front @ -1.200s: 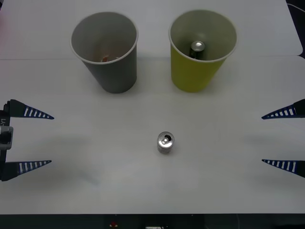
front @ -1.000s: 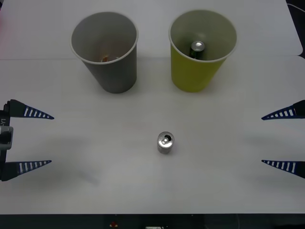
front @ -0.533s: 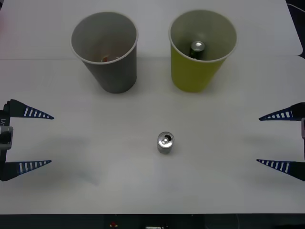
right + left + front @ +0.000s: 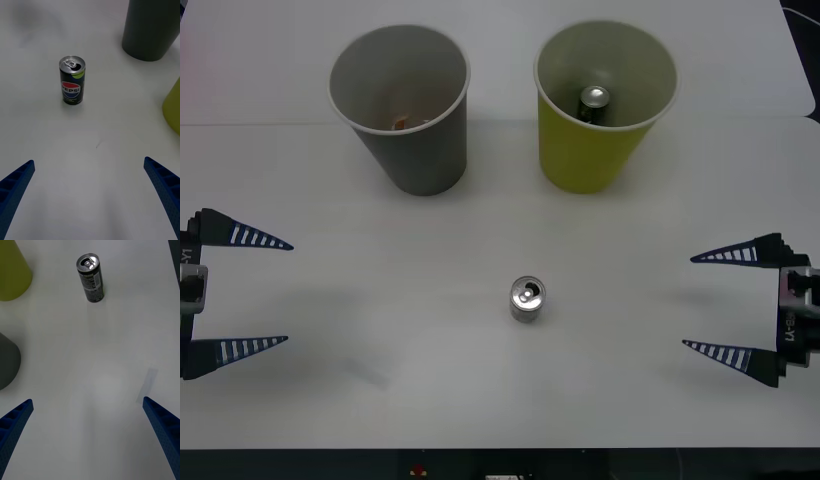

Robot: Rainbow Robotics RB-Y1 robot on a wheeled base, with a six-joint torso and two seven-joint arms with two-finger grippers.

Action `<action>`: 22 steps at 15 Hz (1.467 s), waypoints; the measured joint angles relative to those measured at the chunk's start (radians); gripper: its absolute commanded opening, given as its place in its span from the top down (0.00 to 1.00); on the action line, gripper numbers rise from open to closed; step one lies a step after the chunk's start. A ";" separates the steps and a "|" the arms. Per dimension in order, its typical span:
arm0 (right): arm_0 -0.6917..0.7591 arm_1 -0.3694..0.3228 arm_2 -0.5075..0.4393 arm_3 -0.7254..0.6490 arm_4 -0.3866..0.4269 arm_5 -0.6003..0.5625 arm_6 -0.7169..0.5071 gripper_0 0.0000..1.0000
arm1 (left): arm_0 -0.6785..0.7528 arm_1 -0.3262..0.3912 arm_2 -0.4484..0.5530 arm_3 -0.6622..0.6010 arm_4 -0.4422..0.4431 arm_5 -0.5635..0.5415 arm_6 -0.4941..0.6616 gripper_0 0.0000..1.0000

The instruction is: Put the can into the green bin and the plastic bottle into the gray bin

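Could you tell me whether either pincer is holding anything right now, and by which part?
Nothing is held. The left pincer and right pincer are both open, apart from the can standing upright on the table.

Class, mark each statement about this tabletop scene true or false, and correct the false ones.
1. The can stands upright on the table. True.
2. The right hand grips the can. False: it is open, apart from it.
3. The green bin already holds a can. True.
4. The gray bin lies tipped over. False: it stands upright.
5. The left hand is open. True.
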 measured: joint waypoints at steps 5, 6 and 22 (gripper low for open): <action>-0.048 0.063 0.073 0.070 -0.033 -0.006 0.092 0.00 | 0.000 0.000 0.000 0.000 0.000 0.000 0.000 0.00; -0.055 0.078 0.084 0.079 -0.032 -0.007 0.098 0.00 | 0.000 0.000 0.000 0.000 0.000 0.000 0.000 0.00; -0.194 0.444 0.164 0.358 0.002 -0.121 0.186 0.00 | 0.000 0.000 0.000 0.000 0.000 0.000 0.000 0.00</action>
